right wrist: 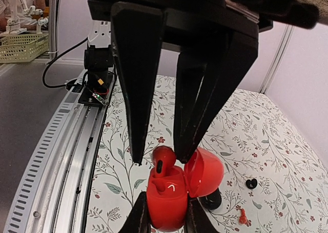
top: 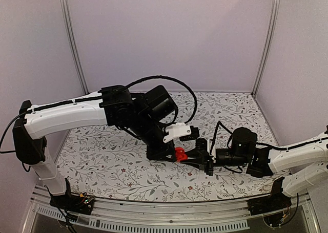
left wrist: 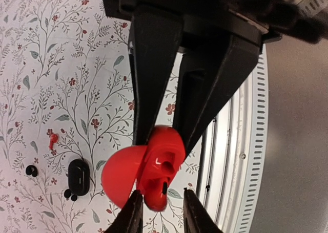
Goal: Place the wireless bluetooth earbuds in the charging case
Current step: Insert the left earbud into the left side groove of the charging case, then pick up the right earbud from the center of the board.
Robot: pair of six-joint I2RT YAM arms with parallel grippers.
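My right fingers are closed tight on the body of the red case, holding it up off the counter, over the middle and toward the near edge. Its round lid is swung open to one side. A red earbud stands in the case with its head poking out. My left fingers stand a little apart around that head, with a gap showing on either side, so they grip nothing.

Down on the counter lies a small black oval piece, with tiny black beads near it and a red scrap a little way off.

The counter wears a white cover printed with grey leafy sprigs and small red flowers. A slotted metal rail runs along its near edge. Pale lilac walls close in the other three sides, joined by metal posts. Beyond the rail, a yellow-green basket sits on a grey surface.
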